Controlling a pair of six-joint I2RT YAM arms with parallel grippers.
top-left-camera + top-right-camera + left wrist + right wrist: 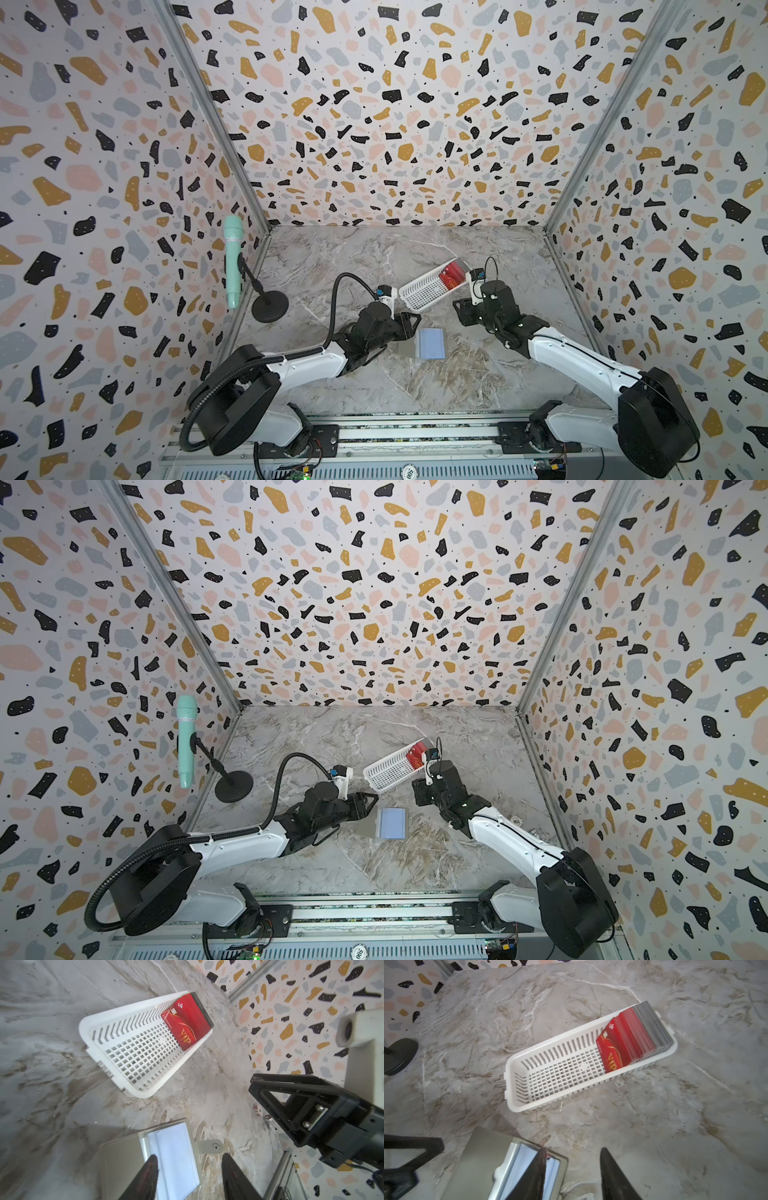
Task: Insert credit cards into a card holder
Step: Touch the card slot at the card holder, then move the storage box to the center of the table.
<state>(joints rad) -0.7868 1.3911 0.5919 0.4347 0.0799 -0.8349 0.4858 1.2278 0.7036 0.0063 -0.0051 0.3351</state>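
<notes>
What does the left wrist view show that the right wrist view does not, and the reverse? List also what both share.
Left wrist only: the snap tab with its metal stud. Right wrist only: the black round stand base. Both: the white basket, the red VIP card in it, the open card holder, and the marble table.

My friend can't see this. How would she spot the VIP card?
Find the white basket on the marble table, beyond the open card holder. At its far end cards lean in a row. The VIP card is the front one: red with gold letters; the rearmost are grey.
</notes>
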